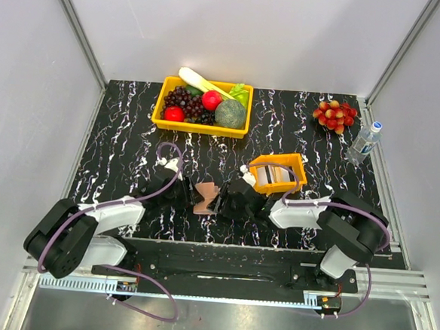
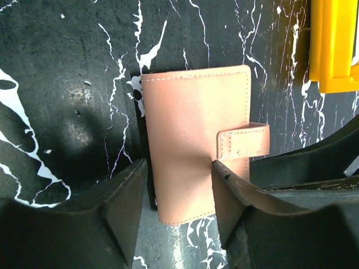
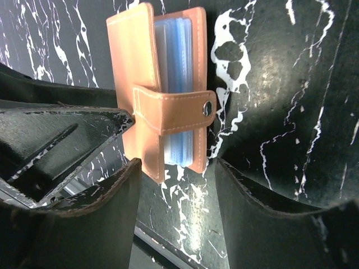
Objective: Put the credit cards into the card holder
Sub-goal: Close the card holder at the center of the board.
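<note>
The tan-pink card holder (image 1: pixel 205 197) rests closed on the black marbled table between my two grippers, its snap tab (image 2: pixel 244 143) unfastened. The left gripper (image 2: pixel 178 163) is open around the holder's near end (image 2: pixel 185 196); its right finger (image 2: pixel 235 196) touches the holder, while a dark gap shows at the left finger (image 2: pixel 120 202). The right gripper (image 3: pixel 176 165) is open just short of the holder's (image 3: pixel 151 84) tab edge, where pale blue inner sleeves (image 3: pixel 178 56) show. Grey and white credit cards (image 1: pixel 272 175) stand in the small orange tray (image 1: pixel 295 164) behind the right gripper (image 1: pixel 223 199).
A yellow fruit bin (image 1: pixel 167 108) stands at the back centre. A red fruit cluster (image 1: pixel 334 114) and a water bottle (image 1: pixel 364 142) are at the back right. The orange tray's corner (image 2: pixel 336 45) shows in the left wrist view. White walls enclose the table.
</note>
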